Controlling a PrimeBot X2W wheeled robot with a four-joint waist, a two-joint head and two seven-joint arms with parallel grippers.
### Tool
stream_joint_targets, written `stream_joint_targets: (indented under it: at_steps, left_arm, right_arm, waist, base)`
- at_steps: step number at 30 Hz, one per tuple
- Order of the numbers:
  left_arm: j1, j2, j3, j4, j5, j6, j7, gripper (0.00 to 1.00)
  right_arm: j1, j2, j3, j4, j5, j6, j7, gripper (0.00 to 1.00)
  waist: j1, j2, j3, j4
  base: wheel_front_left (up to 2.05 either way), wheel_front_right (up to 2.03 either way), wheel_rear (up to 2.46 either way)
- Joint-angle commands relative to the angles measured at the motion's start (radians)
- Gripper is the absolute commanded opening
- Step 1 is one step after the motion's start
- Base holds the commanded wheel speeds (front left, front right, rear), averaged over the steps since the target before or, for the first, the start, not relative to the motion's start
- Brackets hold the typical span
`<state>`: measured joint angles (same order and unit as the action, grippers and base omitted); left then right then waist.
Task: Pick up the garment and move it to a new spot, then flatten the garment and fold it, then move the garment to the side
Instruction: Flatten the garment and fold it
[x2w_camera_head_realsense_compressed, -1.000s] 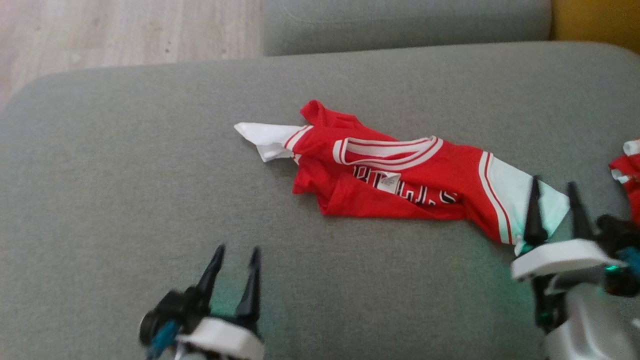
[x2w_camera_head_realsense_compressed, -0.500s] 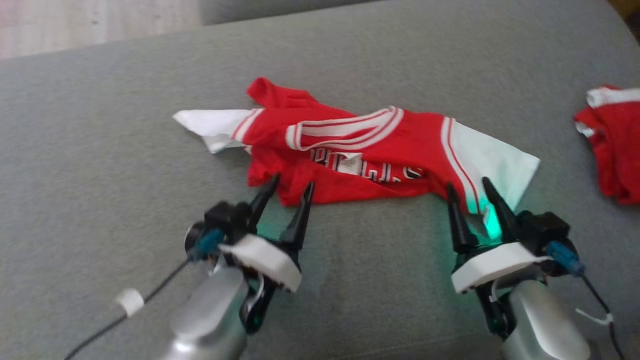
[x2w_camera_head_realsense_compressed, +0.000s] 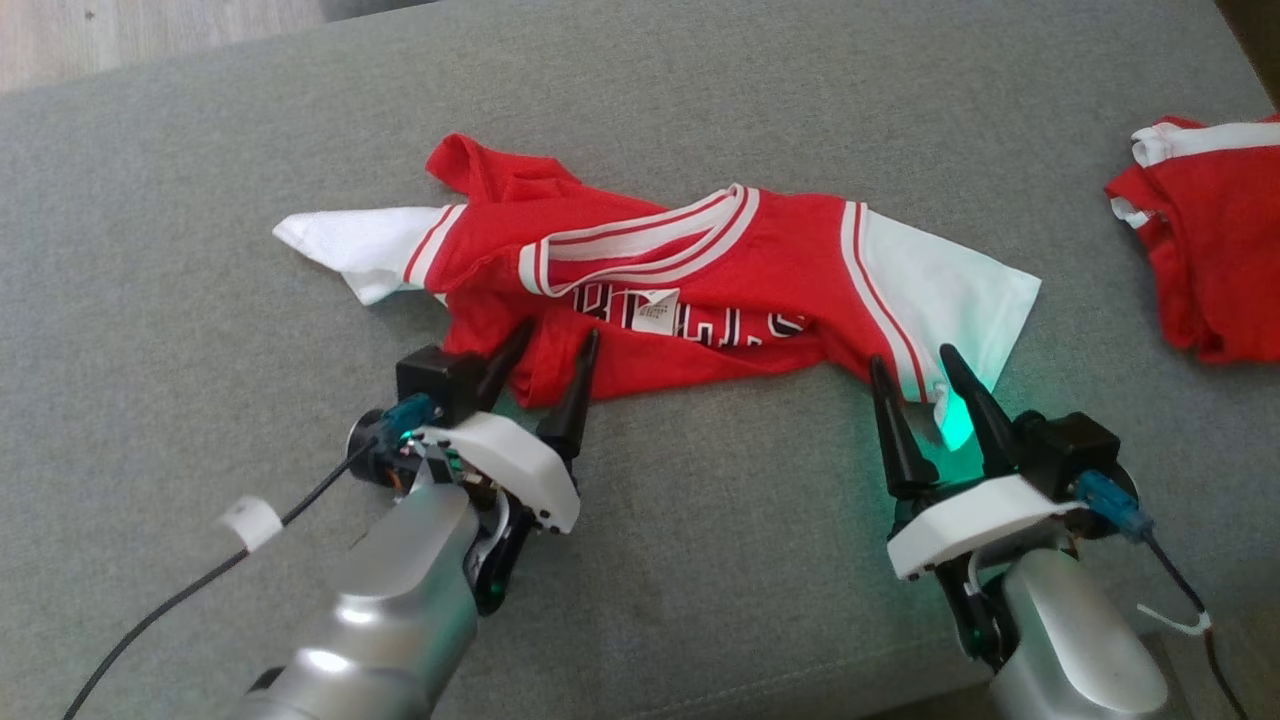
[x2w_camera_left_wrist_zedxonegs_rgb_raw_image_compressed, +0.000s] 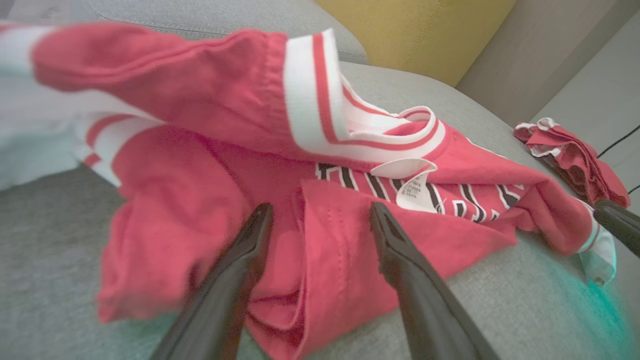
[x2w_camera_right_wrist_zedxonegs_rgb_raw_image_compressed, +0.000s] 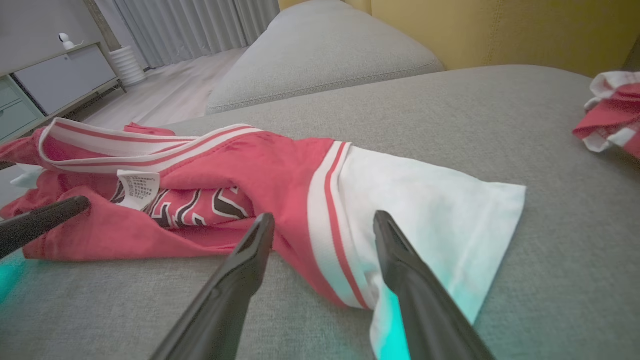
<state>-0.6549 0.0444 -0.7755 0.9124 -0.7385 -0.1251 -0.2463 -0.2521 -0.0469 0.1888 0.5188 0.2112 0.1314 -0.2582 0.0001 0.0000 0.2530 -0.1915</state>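
The garment (x2w_camera_head_realsense_compressed: 680, 290), a red jersey with white sleeves and striped trim, lay crumpled and unfolded on the grey cushion (x2w_camera_head_realsense_compressed: 150, 350), at about mid-depth. Its long axis ran left to right, with the left sleeve (x2w_camera_head_realsense_compressed: 340, 240) at one end and the right sleeve (x2w_camera_head_realsense_compressed: 950, 290) at the other. The collar and a white label (x2w_camera_head_realsense_compressed: 652, 312) faced up near the middle.

The garment lay on the far side of both grippers, with its near edge directly at the fingertips. The left gripper (x2w_camera_head_realsense_compressed: 558, 332) stood at the near edge of the red body, just left of the label. Its fingers (x2w_camera_left_wrist_zedxonegs_rgb_raw_image_compressed: 400, 260) were spread apart and empty, flanking a raised fold of red cloth. The right gripper (x2w_camera_head_realsense_compressed: 911, 356) stood at the near edge of the right sleeve, where the red-and-white stripe meets the white cloth. Its fingers (x2w_camera_right_wrist_zedxonegs_rgb_raw_image_compressed: 405, 270) were likewise spread and empty, one on each side of that stripe. Whether any fingertip pressed on the cloth could not be determined.

The right arm was nearer its own end of the garment than the left arm. By judgement, the first pick-up had already been made. The coming move called for the left pair of fingers to advance slightly and close on the near edge.

A second red garment (x2w_camera_head_realsense_compressed: 1205, 260) lay well apart at the far right of the cushion.
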Motion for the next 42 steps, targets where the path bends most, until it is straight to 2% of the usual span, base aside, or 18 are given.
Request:
stream_joint_targets:
  at_steps: [1, 3, 4, 5, 6, 7, 8, 10, 12, 16, 20, 27, 28, 30, 31, 32, 36, 42]
  left_arm:
    - [-0.05, 0.006, -0.007, -0.011, -0.025, -0.005, 0.002, 1.0]
    - [-0.056, 0.006, -0.04, -0.01, -0.047, -0.005, 0.001, 0.99]
    - [-0.059, 0.006, -0.053, -0.012, -0.057, -0.005, -0.001, 0.87]
    - [-0.062, 0.006, -0.063, -0.013, -0.065, -0.005, -0.004, 0.64]
    - [-0.066, 0.006, -0.072, -0.013, -0.071, -0.005, -0.007, 0.45]
    - [-0.067, 0.006, -0.075, -0.015, -0.079, -0.005, -0.009, 0.15]
    - [-0.068, 0.006, -0.079, -0.02, -0.084, -0.005, -0.012, 0.0]
    - [-0.074, 0.006, -0.08, -0.038, -0.081, -0.005, -0.014, 0.0]
    - [-0.085, 0.006, -0.025, -0.091, -0.039, 0.003, -0.015, 0.0]
    - [-0.042, 0.013, 0.077, -0.241, 0.13, 0.016, -0.015, 0.0]
    - [0.013, 0.026, 0.142, -0.342, 0.25, 0.015, -0.015, 0.0]
    - [0.146, 0.12, 0.202, -0.461, 0.449, 0.001, -0.015, 0.01]
    - [0.17, 0.139, 0.211, -0.462, 0.465, 0.001, -0.015, 0.16]
    - [0.249, 0.183, 0.251, -0.44, 0.496, 0.003, -0.015, 0.36]
    - [0.278, 0.19, 0.264, -0.428, 0.5, 0.003, -0.015, 0.73]
    - [0.306, 0.194, 0.276, -0.419, 0.503, 0.003, -0.015, 1.0]
    - [0.432, 0.178, 0.348, -0.4, 0.487, 0.018, -0.015, 1.0]
    - [0.56, 0.096, 0.495, -0.424, 0.459, 0.052, -0.015, 1.0]
  right_arm:
    - [-0.031, -0.003, 0.02, -0.023, 0.007, -0.001, -0.004, 1.0]
    - [-0.033, -0.003, 0.025, -0.019, 0.01, -0.001, -0.004, 1.0]
    - [-0.034, -0.003, 0.028, -0.018, 0.011, -0.001, -0.004, 1.0]
    - [-0.034, -0.003, 0.03, -0.018, 0.013, -0.001, -0.004, 1.0]
    - [-0.033, -0.003, 0.032, -0.017, 0.015, -0.001, -0.004, 1.0]
    - [-0.032, -0.003, 0.033, -0.016, 0.016, -0.001, -0.004, 1.0]
    - [-0.031, -0.003, 0.033, -0.014, 0.018, -0.001, -0.004, 1.0]
    - [-0.028, -0.003, 0.03, -0.007, 0.024, -0.001, -0.004, 1.0]
    - [-0.024, -0.003, 0.022, -0.002, 0.025, -0.001, -0.004, 1.0]
    - [-0.006, -0.003, -0.001, 0.009, 0.025, -0.001, -0.004, 1.0]
    - [0.01, -0.003, -0.013, 0.017, 0.029, -0.001, -0.004, 1.0]
    - [0.041, -0.003, -0.002, 0.027, 0.079, -0.001, -0.004, 1.0]
    - [0.044, -0.003, 0.004, 0.028, 0.087, -0.001, -0.004, 1.0]
    - [0.051, -0.003, 0.015, 0.031, 0.101, -0.001, -0.004, 1.0]
    - [0.054, -0.003, 0.018, 0.032, 0.103, -0.001, -0.004, 1.0]
    - [0.057, -0.003, 0.02, 0.033, 0.105, -0.001, -0.004, 1.0]
    - [0.073, -0.003, 0.012, 0.034, 0.108, -0.001, -0.004, 1.0]
    - [0.093, -0.003, -0.021, 0.031, 0.095, -0.001, -0.004, 1.0]
  waist:
    - [-0.0001, 0.0, 0.0, 0.002]
    - [-0.0001, 0.0, 0.0, 0.004]
    - [-0.0001, 0.0, 0.001, 0.006]
    - [-0.0001, 0.0, 0.001, 0.008]
    - [-0.0001, 0.0, 0.0, 0.011]
    - [-0.0001, 0.0, -0.001, 0.014]
    - [-0.0001, 0.0, -0.003, 0.018]
    - [-0.0001, 0.0, -0.008, 0.028]
    - [-0.0001, 0.0, -0.015, 0.044]
    - [-0.0001, 0.0, -0.048, 0.093]
    - [-0.0001, 0.0, -0.085, 0.14]
    - [-0.0001, 0.0, -0.17, 0.225]
    - [-0.0001, 0.0, -0.178, 0.23]
    - [-0.0001, 0.0, -0.196, 0.238]
    - [-0.0001, 0.0, -0.2, 0.239]
    - [-0.0001, 0.0, -0.206, 0.238]
    - [-0.0001, 0.0, -0.229, 0.229]
    - [-0.0001, 0.0, -0.249, 0.222]
  base:
    - [0.0, 0.0, 0.0]
    - [0.0, 0.0, 0.0]
    - [0.0, 0.0, 0.0]
    - [0.0, 0.0, 0.0]
    - [0.0, 0.0, 0.0]
    - [0.0, 0.0, 0.0]
    - [0.0, 0.0, 0.0]
    - [0.0, 0.0, 0.0]
    - [0.0, 0.0, 0.0]
    - [0.0, 0.0, 0.0]
    - [0.0, 0.0, 0.0]
    - [0.0, 0.0, 0.0]
    - [0.0, 0.0, 0.0]
    - [0.0, 0.0, 0.0]
    - [0.0, 0.0, 0.0]
    - [0.0, 0.0, 0.0]
    - [0.0, 0.0, 0.0]
    - [0.0, 0.0, 0.0]
